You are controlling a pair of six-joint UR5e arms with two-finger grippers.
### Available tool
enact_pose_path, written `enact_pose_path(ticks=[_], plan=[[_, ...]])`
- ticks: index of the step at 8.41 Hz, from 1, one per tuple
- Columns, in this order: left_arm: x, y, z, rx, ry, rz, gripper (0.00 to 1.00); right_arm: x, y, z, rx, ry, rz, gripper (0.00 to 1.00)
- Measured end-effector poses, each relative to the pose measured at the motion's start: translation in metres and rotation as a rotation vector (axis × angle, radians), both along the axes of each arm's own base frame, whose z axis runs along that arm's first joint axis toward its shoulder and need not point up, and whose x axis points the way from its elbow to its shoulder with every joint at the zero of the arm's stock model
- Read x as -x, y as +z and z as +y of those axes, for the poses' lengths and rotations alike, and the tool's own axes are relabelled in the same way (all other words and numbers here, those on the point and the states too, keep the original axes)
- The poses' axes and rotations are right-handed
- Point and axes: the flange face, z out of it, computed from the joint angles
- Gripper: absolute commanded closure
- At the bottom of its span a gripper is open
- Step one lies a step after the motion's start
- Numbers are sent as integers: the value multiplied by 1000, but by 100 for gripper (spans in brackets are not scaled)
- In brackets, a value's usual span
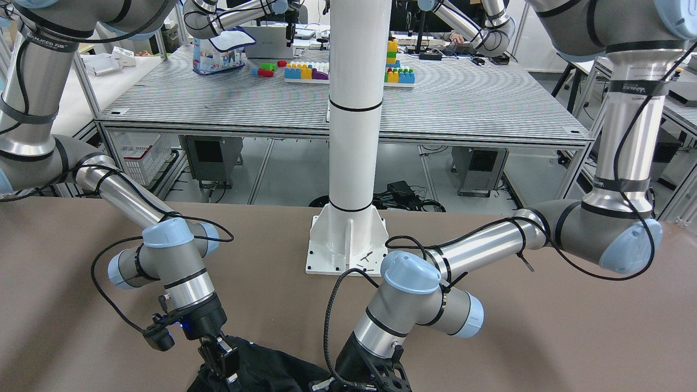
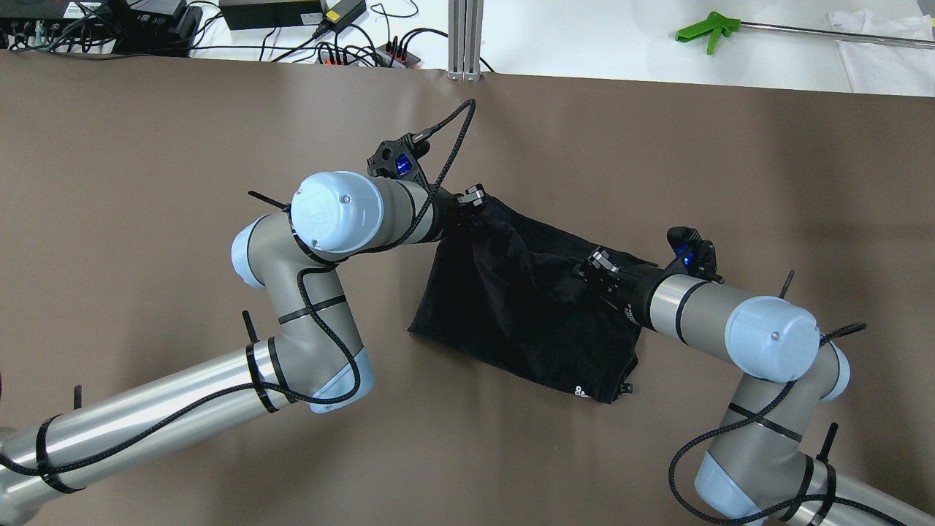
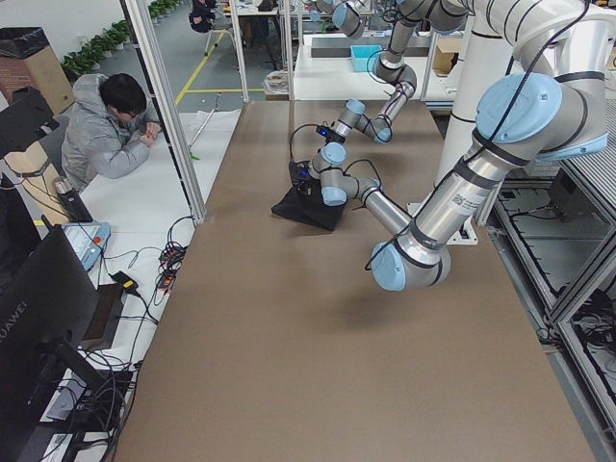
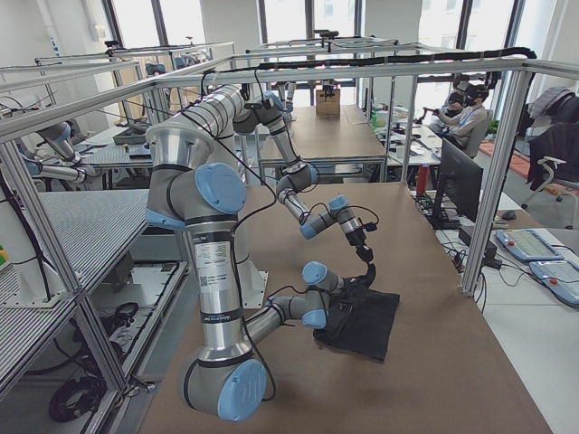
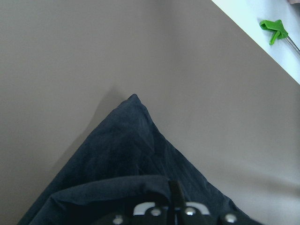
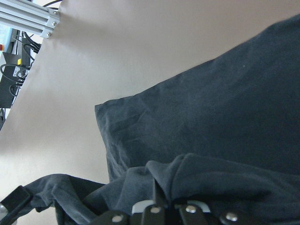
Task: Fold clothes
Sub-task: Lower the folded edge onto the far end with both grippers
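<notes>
My left gripper (image 2: 473, 197) is pinched shut on cloth. In its wrist camera the fingers meet with no gap and dark fabric is bunched over them. My right gripper (image 2: 593, 267) is closed the same way, with a fold of the same cloth gathered at its fingers.

Both are holding the black garment (image 2: 511, 314), which lies about midway along the tabletop (image 2: 146, 146), between the robot's edge and the far edge. The left gripper has the corner nearest the far edge. The right gripper has the upper edge further along, towards the tabletop's right end.

The line between the two grippers runs skewed to the tabletop's edges, and the garment's long axis follows it. All the loose cloth lies on the robot's side of that line, hanging from the grippers with only its lower part on the surface. It ends at a hem with a small white mark (image 2: 582, 392) at the corner closest to the robot.

I judge the right gripper is the nearer one to that hem. For the fold, I'd carry the held edge towards the robot's edge with both arms keeping pace, so the skew doesn't twist the cloth.
</notes>
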Motion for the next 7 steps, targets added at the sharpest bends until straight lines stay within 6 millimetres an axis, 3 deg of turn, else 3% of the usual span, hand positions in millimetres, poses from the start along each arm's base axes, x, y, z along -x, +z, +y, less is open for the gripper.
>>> enact_pose_path(ticks=[4,7], plan=[[-19,19,-2,-18,-71,-14,0,5,11,-3,47,12,-10,6],[-18,24,-8,-30,-85,-15,0,-1,-9,3,36,5,-55,6]])
